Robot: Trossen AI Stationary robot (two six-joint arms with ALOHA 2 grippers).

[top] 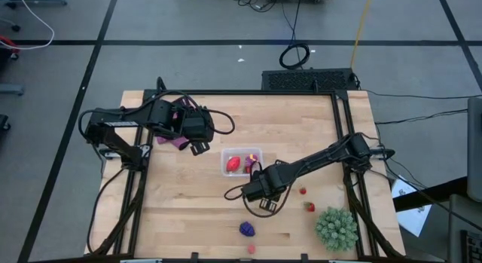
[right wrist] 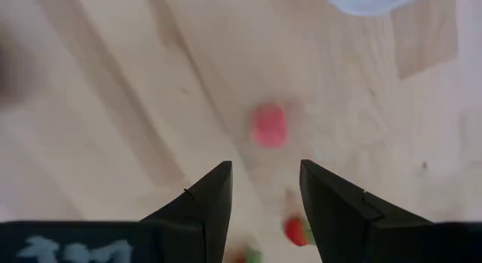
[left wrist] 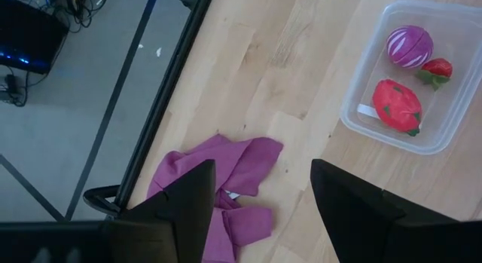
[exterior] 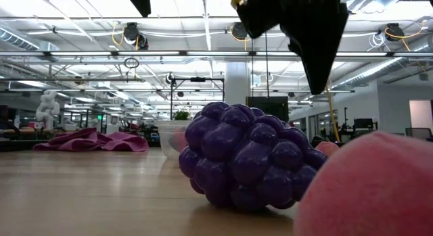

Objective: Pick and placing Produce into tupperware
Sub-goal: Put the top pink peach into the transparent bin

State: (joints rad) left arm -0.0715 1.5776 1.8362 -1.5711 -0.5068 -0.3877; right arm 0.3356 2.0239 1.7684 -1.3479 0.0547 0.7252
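The tub (top: 242, 162), clear plastic with rounded corners, sits near the middle of the wooden table (top: 301, 120). It holds three toy fruits: a red strawberry-like piece (left wrist: 396, 105), a round magenta piece (left wrist: 410, 46) and a small red piece with a green leaf (left wrist: 436, 68), the last lying against the magenta one.

The right gripper (top: 265, 206) hangs above the table just in front of the tub. Its two dark fingers (right wrist: 205, 199) stand a narrow way apart with bare wood showing between them, and nothing is held. Past those fingers a blurred pale pink fruit (right wrist: 269, 125) lies on the wood.

Two small red fruits lie to the right of that gripper, one (top: 303, 191) a little closer to the tub than the other (top: 309, 206). A dark blue-purple berry (top: 246, 228) lies further in front of the tub, and a pale pink fruit (top: 251, 249) rests beyond it by the table's front edge. In the low view the berry (exterior: 247, 157) fills the centre, with the pink fruit (exterior: 369, 189) close at the lower right.

The left gripper (top: 199, 147) hovers just left of the tub, its fingers (left wrist: 181, 210) set moderately apart and empty. A crumpled purple cloth (top: 177, 131) lies under that arm. A green spiky plant (top: 336, 228) stands near the front right corner, well away from the tub.
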